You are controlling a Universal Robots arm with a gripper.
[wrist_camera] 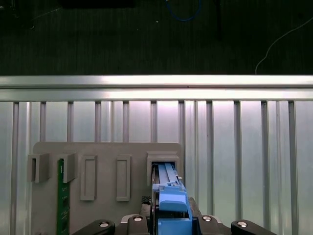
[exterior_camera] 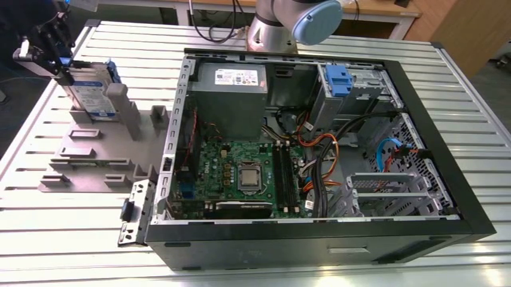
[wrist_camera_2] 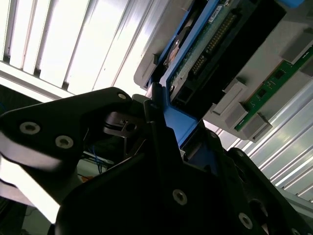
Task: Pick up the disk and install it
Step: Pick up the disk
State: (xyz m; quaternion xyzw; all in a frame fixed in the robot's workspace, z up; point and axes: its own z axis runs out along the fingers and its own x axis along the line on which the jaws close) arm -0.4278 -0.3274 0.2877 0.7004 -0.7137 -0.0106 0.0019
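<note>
The disk (exterior_camera: pixel 90 91) stands on edge in a slot of the grey holder plate (exterior_camera: pixel 88 161), at the exterior view's left, beside the open computer case (exterior_camera: pixel 447 149). Its silver face carries a white-and-blue label, and a blue carrier frame (wrist_camera: pixel 171 203) runs round its edges. My gripper (exterior_camera: pixel 57 60) is at the disk's far upper end, shut on the blue frame. In the second wrist view the frame (wrist_camera_2: pixel 182 125) sits between the dark fingers (wrist_camera_2: pixel 155 115), and the disk's circuit-board side (wrist_camera_2: pixel 210 44) runs away from them. The disk's lower edge rests in the holder slot (wrist_camera: pixel 164 161).
A green memory board (wrist_camera: pixel 60 196) stands in another holder slot. Inside the case are a grey power-supply box (exterior_camera: pixel 231 81), the motherboard (exterior_camera: pixel 239 173), cables and a metal drive bay with a blue latch (exterior_camera: pixel 338 81). The arm's base (exterior_camera: pixel 279 24) stands behind the case on a ribbed aluminium table (exterior_camera: pixel 64 239).
</note>
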